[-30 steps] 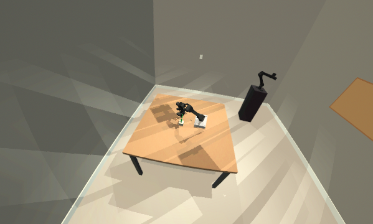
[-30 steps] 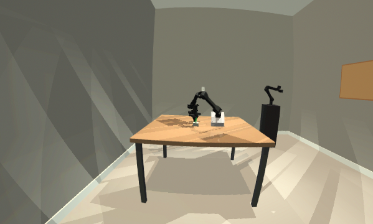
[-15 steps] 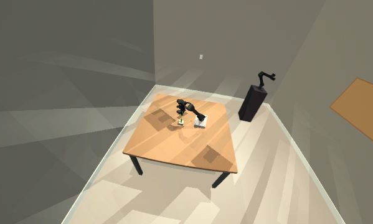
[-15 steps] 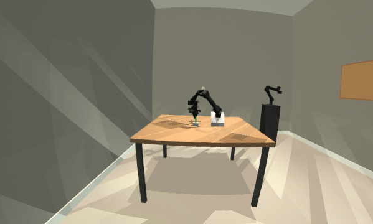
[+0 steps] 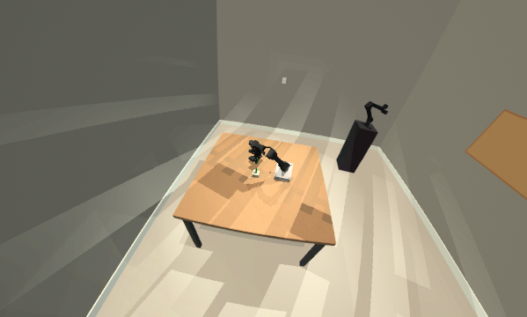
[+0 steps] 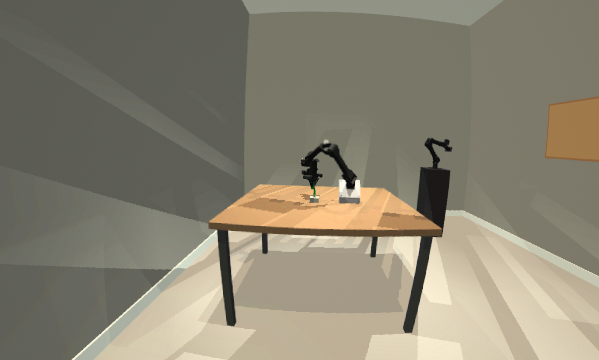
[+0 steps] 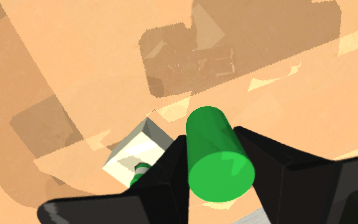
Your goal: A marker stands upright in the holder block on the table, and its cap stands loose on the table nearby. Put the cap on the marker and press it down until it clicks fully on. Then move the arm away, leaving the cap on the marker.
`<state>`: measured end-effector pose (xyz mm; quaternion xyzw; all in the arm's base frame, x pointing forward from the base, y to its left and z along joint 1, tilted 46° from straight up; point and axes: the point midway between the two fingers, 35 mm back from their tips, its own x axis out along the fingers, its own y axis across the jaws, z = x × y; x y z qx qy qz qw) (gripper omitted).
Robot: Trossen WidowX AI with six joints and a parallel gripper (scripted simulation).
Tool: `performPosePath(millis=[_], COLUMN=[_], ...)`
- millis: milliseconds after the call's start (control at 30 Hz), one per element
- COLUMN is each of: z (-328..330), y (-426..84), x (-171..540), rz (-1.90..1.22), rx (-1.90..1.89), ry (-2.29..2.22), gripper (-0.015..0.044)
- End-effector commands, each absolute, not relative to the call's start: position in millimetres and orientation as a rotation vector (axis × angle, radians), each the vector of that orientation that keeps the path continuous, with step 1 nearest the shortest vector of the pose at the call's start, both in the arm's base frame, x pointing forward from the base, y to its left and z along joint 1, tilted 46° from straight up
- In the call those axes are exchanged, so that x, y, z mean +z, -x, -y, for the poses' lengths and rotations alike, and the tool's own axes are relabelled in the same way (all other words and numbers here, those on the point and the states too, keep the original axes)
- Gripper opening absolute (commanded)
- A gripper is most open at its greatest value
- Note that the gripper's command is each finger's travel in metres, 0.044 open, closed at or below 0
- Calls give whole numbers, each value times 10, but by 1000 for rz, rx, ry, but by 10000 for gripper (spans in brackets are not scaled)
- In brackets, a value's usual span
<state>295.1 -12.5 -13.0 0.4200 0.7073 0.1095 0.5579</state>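
Gripper clamped on green cap, above table. Marker in holder block sits left. Next: align cap over tip, press down.

dim room, streaky light patches, blocky shadows on table, jagged edges

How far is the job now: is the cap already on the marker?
Not yet. Done: the gripper is shut on the green cap and holds it off the table. In hand: carrying it near the holder block, where the marker stands uncapped. Left: align, press down fully, release, move the arm away.
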Motion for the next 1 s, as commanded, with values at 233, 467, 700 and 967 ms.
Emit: performPosePath(millis=[233, 467, 700, 967], z=[14, -62, -141, -200], y=[-2902, -2847, -2776, -2721], x=[241, 463, 678, 804], rz=[-1667, -1667, -1668, -1668], rx=[257, 257, 258, 258], ry=[-999, -1000, -1001, -1001], gripper=[0, 0, 0, 0])
